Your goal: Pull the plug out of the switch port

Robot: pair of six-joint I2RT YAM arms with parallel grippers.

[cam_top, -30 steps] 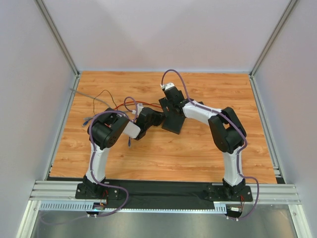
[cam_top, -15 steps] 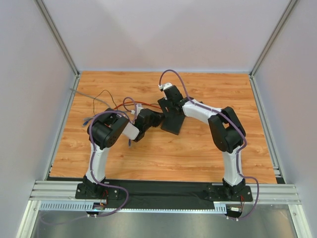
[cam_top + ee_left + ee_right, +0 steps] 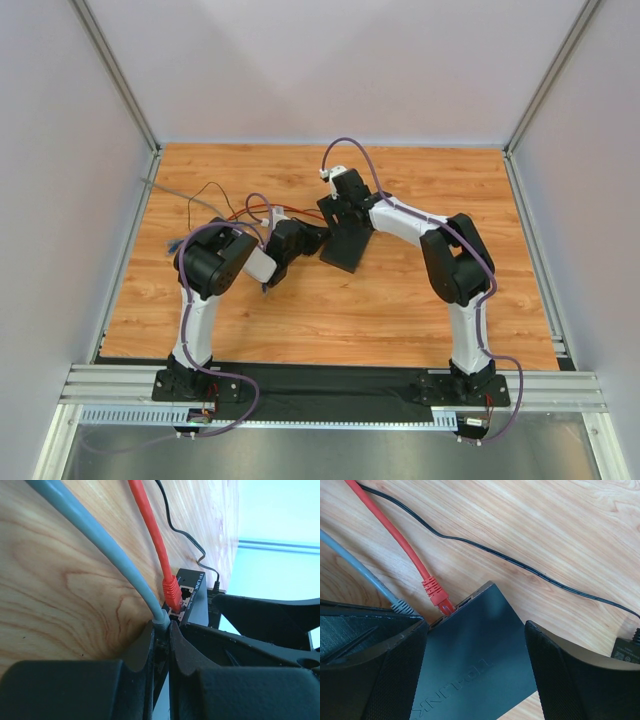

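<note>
The switch [image 3: 345,246] is a flat black box on the wood, its port edge facing left. A red plug [image 3: 436,591] sits in one port. Beside it is the grey plug [image 3: 161,621], whose boot shows between the fingertips of my left gripper [image 3: 161,630], which is shut on it. The grey plug's tip is hidden by the fingers. My right gripper [image 3: 475,625] is open and reaches over the switch [image 3: 475,665] from above, one finger over its top, the other beyond its short end. In the top view the left gripper [image 3: 318,238] meets the switch's left edge.
A thin black power lead [image 3: 520,565] runs across the wood to a small black adapter [image 3: 626,652] at the right. Grey, red and black cables [image 3: 215,192] trail off to the left rear. Walls close in the table on three sides.
The right gripper's fingers have drawn a little closer together at the switch. Both grippers and the switch have shifted slightly to the left.
</note>
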